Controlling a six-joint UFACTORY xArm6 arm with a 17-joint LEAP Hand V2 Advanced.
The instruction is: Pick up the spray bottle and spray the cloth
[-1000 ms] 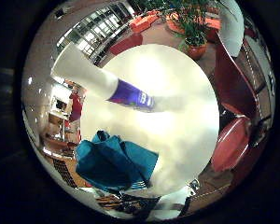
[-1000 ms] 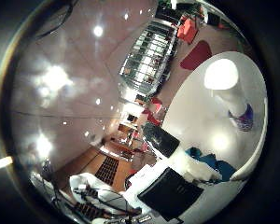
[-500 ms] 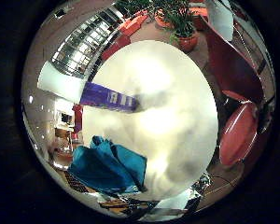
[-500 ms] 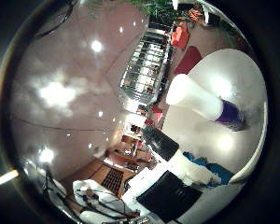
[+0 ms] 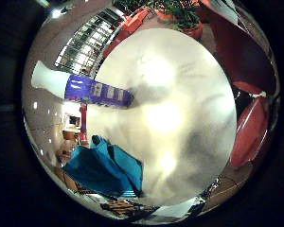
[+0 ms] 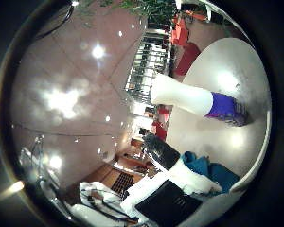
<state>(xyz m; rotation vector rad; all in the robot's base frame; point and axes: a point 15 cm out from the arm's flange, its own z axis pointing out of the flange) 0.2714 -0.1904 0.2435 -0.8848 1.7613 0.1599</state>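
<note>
- Currently, parts of the hand are seen in white and black at the edge of the thumb side view; nothing is held in them, and it cannot be told whether the fingers are curled or straight.
- Just beyond the hand, the cloth is found crumpled on the round white table, near the table's rim.
- The spray bottle is stood upright on the table, apart from the cloth; its white upper part and blue-labelled body are visible.
- Red chairs are placed around the table's far side.
- A potted plant is seen past the table's rim.
</note>
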